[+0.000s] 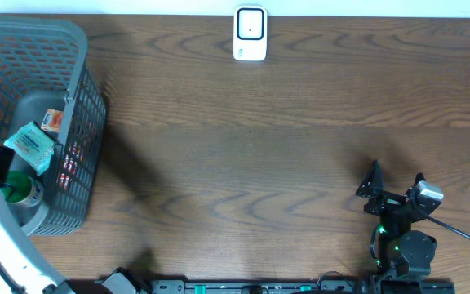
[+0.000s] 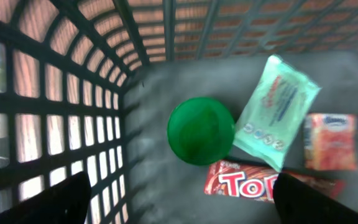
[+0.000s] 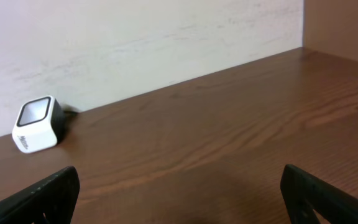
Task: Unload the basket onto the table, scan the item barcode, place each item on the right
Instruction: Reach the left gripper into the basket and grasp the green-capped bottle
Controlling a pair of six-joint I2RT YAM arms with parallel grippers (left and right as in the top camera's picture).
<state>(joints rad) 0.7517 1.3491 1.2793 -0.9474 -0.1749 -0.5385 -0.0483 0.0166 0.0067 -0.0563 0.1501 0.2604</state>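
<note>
Left wrist view looks down into the basket (image 2: 73, 93), where four items lie on its grey floor. A green cap (image 2: 201, 130) sits near the basket's middle, with a pale wipes pack (image 2: 277, 112) just beside it. A red bar (image 2: 260, 182) lies by both, on the side nearer the camera, and an orange pack (image 2: 330, 141) lies beyond the wipes, toward the basket's wall. The wipes pack's lower corner overlaps the bar's edge. Their print is too blurred to pick out a barcode.

The left jaws hang wide apart inside the basket, above the items and holding nothing, with the cap showing between them. Overhead, the left arm (image 1: 6, 237) reaches over the basket's near end.

The scanner (image 1: 250, 33) stands well apart from the basket, at the far edge of the worktop (image 1: 243, 163) against the wall. The right jaws are farther still from the basket, near the worktop's front edge, spread wide and empty. In the right wrist view they point across bare wood toward the scanner.
</note>
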